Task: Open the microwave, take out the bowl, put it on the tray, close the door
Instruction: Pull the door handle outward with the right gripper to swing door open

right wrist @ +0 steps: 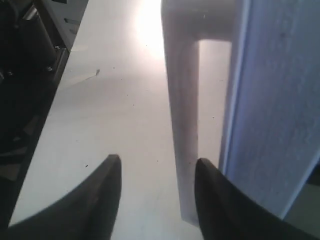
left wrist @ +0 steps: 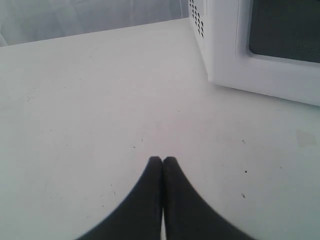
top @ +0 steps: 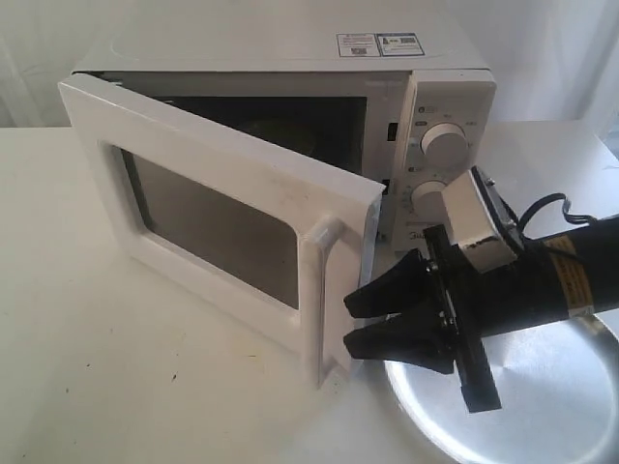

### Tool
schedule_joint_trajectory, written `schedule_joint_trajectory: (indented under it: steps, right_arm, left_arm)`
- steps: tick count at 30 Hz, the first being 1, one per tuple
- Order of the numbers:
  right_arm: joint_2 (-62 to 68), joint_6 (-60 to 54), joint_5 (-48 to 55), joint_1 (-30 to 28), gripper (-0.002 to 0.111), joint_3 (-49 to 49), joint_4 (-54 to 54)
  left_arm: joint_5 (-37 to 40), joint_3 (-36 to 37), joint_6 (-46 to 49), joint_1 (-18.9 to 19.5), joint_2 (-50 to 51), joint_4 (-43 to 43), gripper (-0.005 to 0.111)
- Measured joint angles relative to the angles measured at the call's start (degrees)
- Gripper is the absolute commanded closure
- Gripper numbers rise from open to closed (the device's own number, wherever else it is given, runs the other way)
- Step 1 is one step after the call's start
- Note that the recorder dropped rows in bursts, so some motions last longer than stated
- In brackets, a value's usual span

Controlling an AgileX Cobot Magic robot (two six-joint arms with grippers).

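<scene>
The white microwave (top: 290,58) stands at the back with its door (top: 222,222) swung about halfway open. The vertical bar handle (top: 317,290) is at the door's free edge. My right gripper (top: 353,324) is open just right of that handle. In the right wrist view the handle (right wrist: 182,125) lies between the fingers of the right gripper (right wrist: 158,162), close to one fingertip (right wrist: 202,170), and no grip shows. The silver tray (top: 551,396) lies under the right arm. My left gripper (left wrist: 162,160) is shut and empty over the table, short of the door (left wrist: 260,75). The bowl does not show; the cavity is dark.
The microwave's two dials (top: 443,142) sit on its right panel, just behind the right wrist. A vented side wall (left wrist: 196,17) shows in the left wrist view. The white table (top: 116,367) stretches left of and in front of the door.
</scene>
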Motion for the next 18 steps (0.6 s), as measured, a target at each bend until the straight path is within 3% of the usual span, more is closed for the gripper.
schedule_joint_trajectory:
  steps: [2,5,10,12,15,18]
  right_arm:
    - [-1.2,1.7,0.0,0.0,0.065,0.0,-0.3]
    - [-3.9,6.3,0.0,-0.1,0.085,0.1,-0.3]
    - [-12.6,8.8,-0.1,1.5,0.106,3.0,-0.4]
    - [-18.5,8.6,-0.1,2.3,0.108,3.0,0.6]
    - [-29.4,2.2,0.8,2.6,0.108,3.2,13.7]
    - [-37.4,-0.2,16.3,2.7,0.108,3.3,21.9]
  left_arm:
    - [0.0,0.0,0.0,0.0,0.0,0.0,0.107]
    - [0.0,0.0,0.0,0.0,0.0,0.0,0.107]
    - [0.0,0.0,0.0,0.0,0.0,0.0,0.107]
    - [0.0,0.0,0.0,0.0,0.0,0.0,0.107]
    - [0.0,0.0,0.0,0.0,0.0,0.0,0.107]
    - [0.0,0.0,0.0,0.0,0.0,0.0,0.107]
